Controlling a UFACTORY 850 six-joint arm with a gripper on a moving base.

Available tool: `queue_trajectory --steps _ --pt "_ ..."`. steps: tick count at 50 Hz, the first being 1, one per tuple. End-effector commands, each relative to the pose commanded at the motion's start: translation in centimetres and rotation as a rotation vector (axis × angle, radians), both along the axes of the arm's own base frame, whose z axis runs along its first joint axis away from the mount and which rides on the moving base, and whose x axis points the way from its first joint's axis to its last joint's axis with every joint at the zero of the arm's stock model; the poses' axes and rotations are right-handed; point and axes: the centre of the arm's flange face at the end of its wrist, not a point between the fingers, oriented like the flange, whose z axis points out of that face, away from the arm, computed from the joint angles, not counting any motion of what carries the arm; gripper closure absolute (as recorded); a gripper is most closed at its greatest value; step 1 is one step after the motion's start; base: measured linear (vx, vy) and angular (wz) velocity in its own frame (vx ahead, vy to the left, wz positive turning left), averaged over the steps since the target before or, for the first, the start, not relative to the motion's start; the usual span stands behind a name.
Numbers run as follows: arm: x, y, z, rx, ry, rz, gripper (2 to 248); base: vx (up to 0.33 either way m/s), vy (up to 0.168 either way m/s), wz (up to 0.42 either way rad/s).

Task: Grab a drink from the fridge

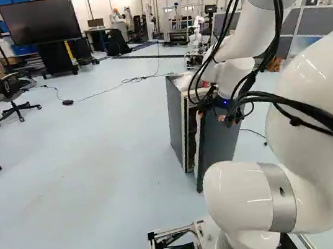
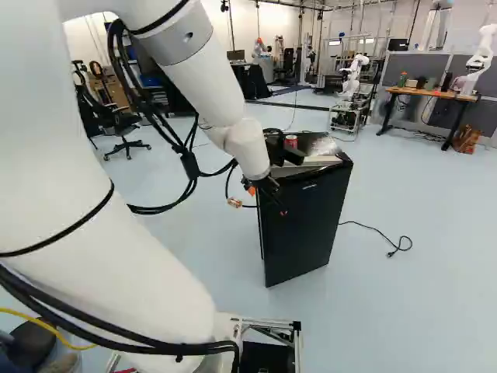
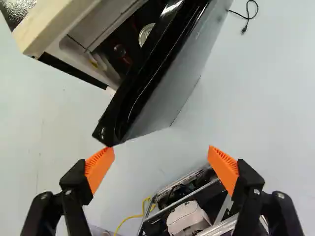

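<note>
Nearest to the camera is the white arm [image 1: 240, 195], which stands in front of the fridge [image 1: 177, 120] and has its hand [image 2: 268, 200] at the upper part of the fridge. The fridge door [image 3: 167, 88] is partly open. The two fingers of the hand are wide apart; one orange pad [image 3: 101, 167] is just beside the corner of the door, and I cannot tell if they touch. Inside the fridge, behind the door, one round metal can top [image 3: 146, 34] is visible. On top of the fridge stands a red can [image 2: 291, 141], and near it lies some clear plastic [image 2: 325, 146]. A black cable [image 2: 380, 232] lies on the floor beside the fridge. Well beyond the fridge are another robot [image 2: 355, 74] and a big dark screen [image 1: 38, 21].
</note>
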Motion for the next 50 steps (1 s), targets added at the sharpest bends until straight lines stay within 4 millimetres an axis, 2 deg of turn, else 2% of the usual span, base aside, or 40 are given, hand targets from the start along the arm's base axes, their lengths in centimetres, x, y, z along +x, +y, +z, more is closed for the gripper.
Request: queue_trajectory --steps 11,18,36,50 --pt "-1.8 1.6 -0.1 -0.001 -0.003 0.024 3 0.000 0.000 0.000" --pt "-2.9 1.9 -0.2 -0.002 -0.005 0.022 3 0.000 0.000 0.000" --pt "-5.2 0.0 -0.4 -0.004 -0.010 -0.058 3 0.000 0.000 0.000" --pt "-4.8 -0.7 -0.3 -0.003 -0.007 -0.072 3 0.000 0.000 0.000"
